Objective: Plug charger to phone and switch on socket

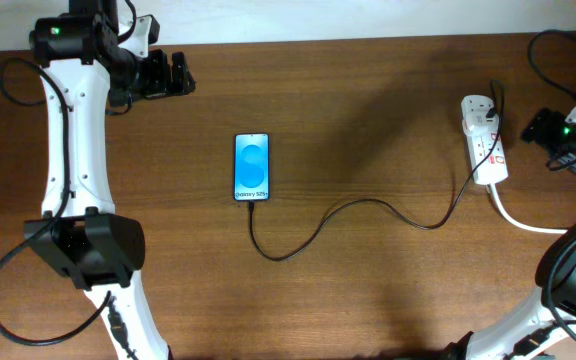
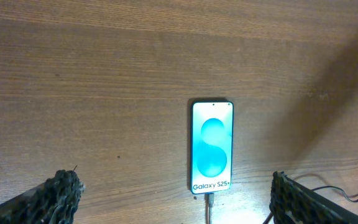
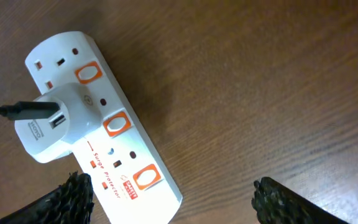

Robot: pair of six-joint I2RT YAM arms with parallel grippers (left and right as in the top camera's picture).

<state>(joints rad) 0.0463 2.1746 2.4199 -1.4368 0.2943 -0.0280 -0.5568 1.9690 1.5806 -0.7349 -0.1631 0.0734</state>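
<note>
The phone (image 1: pixel 251 167) lies flat mid-table, its blue screen lit; it also shows in the left wrist view (image 2: pixel 212 146). The thin black charger cable (image 1: pixel 368 205) runs from the phone's bottom edge, where its plug (image 2: pixel 208 200) sits in the port, across to the white socket strip (image 1: pixel 485 140) at the right. In the right wrist view the strip (image 3: pixel 114 155) carries a white adapter (image 3: pixel 58 121) with the cable in it. My left gripper (image 1: pixel 165 75) is open and empty at the far left. My right gripper (image 1: pixel 548 130) is open and empty just right of the strip.
The strip's thick white cord (image 1: pixel 523 222) curves off toward the right edge. The left arm's base (image 1: pixel 86 245) stands at the front left. Bare wooden table (image 1: pixel 368 110) lies between phone and strip.
</note>
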